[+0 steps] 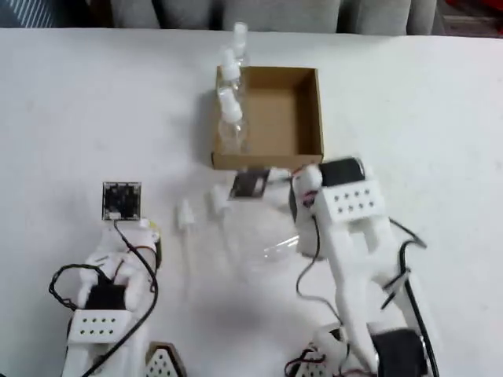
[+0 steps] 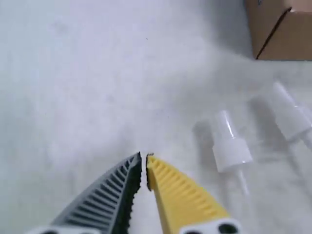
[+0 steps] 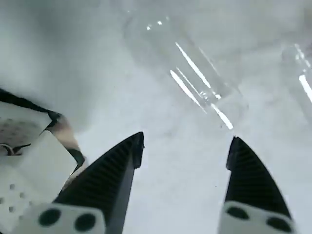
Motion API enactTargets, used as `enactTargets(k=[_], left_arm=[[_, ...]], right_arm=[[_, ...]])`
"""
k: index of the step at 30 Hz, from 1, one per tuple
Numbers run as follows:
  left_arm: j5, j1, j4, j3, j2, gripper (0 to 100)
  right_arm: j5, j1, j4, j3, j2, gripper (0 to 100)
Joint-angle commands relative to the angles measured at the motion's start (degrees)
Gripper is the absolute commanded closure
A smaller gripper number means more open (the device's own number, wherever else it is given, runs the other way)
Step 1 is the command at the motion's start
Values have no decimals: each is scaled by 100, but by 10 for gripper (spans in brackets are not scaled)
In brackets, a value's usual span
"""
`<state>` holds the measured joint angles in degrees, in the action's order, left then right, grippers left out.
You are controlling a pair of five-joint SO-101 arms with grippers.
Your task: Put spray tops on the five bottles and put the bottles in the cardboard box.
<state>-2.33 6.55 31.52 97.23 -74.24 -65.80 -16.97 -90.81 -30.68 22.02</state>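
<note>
Capped bottles (image 1: 230, 106) stand along the cardboard box (image 1: 306, 118); two spray tops (image 1: 186, 214) and two clear bottles (image 1: 277, 250) lie nearby.

Cardboard box (image 1: 267, 160) brown — spray top (image 2: 229, 148) white — bottle (image 3: 191, 68) clear.

Two spray tops (image 2: 229, 148) lie on the table (image 1: 78, 102) before the cardboard box (image 1: 317, 118).

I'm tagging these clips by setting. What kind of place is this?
Likely a robotics lab or test bench: two small arms at a plain white table, with a cardboard box, clear bottles and loose spray tops laid out.
</note>
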Motion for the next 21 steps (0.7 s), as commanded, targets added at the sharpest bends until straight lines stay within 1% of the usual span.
enactTargets(k=[1,6,10,12,15,17,21], left_arm=[[-44,48,9,-211,-66,979],[-35,48,9,-202,-66,979],[-26,-31,0,-79,-101,978],[70,-84,0,-70,-101,978],[352,-84,0,-70,-101,978],[378,-84,0,-70,-101,978],[396,-84,0,-70,-101,978]], right_arm=[[-633,-382,585,-870,699,756],[-1284,-1059,1007,-1688,1095,755],[-1679,-1402,1059,-1732,1095,754],[-1697,-1464,1147,-1670,1095,737],[-1697,-1464,1288,-1547,1095,648],[-1697,-1473,1288,-1468,1095,603],[-1697,-1578,1270,-1284,1095,612]])
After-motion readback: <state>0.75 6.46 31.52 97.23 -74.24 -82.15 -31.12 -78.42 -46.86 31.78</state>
